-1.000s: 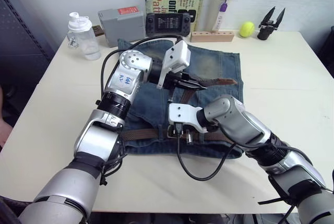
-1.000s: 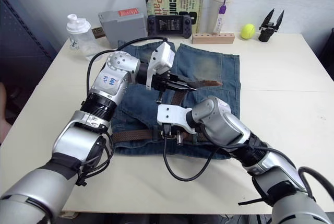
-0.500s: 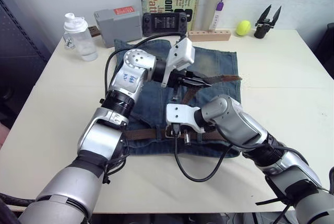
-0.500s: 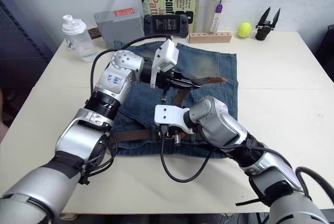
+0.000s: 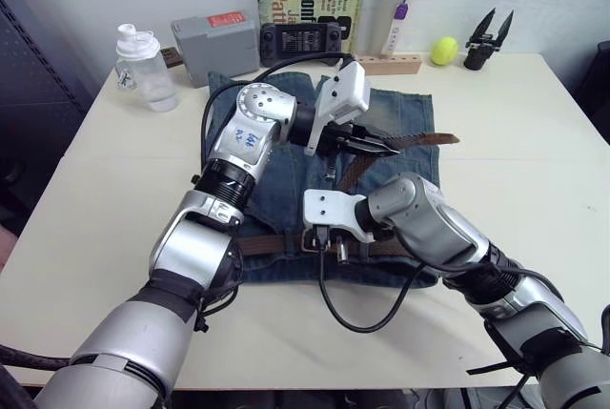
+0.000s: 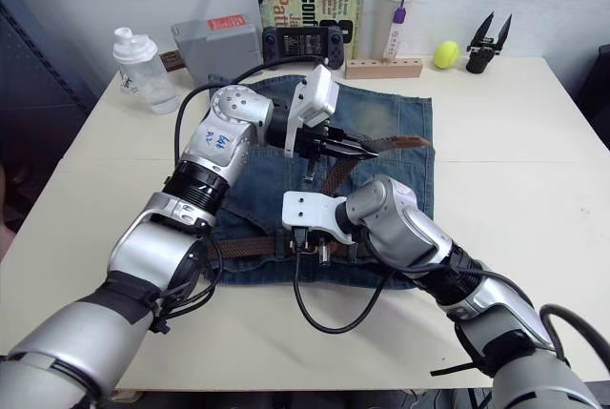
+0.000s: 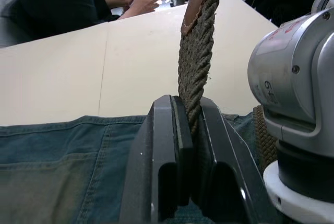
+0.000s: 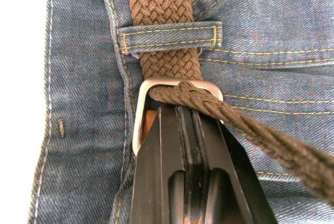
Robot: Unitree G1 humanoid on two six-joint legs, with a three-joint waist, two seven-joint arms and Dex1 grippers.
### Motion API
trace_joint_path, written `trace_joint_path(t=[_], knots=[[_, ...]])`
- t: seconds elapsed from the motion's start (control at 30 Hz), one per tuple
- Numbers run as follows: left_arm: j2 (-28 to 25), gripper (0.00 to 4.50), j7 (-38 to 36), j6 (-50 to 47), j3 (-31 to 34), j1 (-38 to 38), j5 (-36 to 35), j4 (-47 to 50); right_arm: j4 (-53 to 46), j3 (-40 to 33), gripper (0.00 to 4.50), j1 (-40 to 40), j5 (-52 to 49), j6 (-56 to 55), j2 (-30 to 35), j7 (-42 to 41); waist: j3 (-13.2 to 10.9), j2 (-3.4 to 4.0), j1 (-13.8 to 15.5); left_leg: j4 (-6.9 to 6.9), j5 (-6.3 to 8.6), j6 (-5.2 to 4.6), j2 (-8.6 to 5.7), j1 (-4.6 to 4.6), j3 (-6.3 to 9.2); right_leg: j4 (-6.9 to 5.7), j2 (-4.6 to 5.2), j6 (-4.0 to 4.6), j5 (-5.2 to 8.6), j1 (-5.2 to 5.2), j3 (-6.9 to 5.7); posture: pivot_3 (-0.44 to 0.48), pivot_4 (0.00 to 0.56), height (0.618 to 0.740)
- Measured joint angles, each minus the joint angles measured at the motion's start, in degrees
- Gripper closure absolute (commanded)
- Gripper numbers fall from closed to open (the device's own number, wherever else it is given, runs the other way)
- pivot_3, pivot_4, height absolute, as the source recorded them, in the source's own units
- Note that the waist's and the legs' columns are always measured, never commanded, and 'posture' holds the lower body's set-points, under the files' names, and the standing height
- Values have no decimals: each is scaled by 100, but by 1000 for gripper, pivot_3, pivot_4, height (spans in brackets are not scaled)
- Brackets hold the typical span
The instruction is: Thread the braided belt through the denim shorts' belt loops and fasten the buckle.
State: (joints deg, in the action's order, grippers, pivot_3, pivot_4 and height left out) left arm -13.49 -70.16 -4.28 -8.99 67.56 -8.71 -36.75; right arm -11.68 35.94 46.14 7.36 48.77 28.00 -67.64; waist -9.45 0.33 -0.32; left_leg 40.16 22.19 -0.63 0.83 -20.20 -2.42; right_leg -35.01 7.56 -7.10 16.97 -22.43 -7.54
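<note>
Our left claw (image 5: 381,145) clamps the belt (image 7: 197,72) near its tan tip, lifted over the shorts (image 5: 400,123). Our right claw (image 8: 180,117), fingers together, presses the buckle (image 8: 180,85) at the near waistband on the table (image 5: 534,142).

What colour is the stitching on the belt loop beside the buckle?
Yellow-gold on the belt loop, clearest in the right wrist view.

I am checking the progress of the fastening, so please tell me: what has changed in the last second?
The left claw, shut on the dark-brown braided belt, moved toward the robot's right, drawing the free end further through the silvery metal buckle. The right claw stays pressed at the buckle; the blue denim shorts lie unmoved.
</note>
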Motion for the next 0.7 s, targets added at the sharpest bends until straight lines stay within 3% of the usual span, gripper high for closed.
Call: trace_joint_path(t=[0.1,0.2,0.43,0.7], knots=[[-362,4500,220,-150,144,-501,0,547,-110,-22,4477,-93,1,18,-20,122,2,4,-35,-7,0,0,2,0,1,1,-1,1,0,-4,-1,0,150,731],[-1156,4500,649,-374,440,-1604,75,1688,-367,-344,4477,-518,-67,188,-204,492,2,4,-120,-10,1,2,1,-2,15,-1,0,2,1,-3,-4,0,150,731],[-2231,4500,1332,32,485,-3474,746,3413,-919,-1292,4477,-1152,-618,1026,-604,1177,-11,12,-119,-10,2,3,0,-14,16,5,1,3,2,-11,-3,0,150,731],[-2521,4500,1851,312,487,-4212,1167,4271,-2064,-2360,4477,-1327,-1421,2027,-805,1767,-27,22,23,-7,2,3,-4,-23,16,6,5,3,1,-18,-3,0,150,731]])
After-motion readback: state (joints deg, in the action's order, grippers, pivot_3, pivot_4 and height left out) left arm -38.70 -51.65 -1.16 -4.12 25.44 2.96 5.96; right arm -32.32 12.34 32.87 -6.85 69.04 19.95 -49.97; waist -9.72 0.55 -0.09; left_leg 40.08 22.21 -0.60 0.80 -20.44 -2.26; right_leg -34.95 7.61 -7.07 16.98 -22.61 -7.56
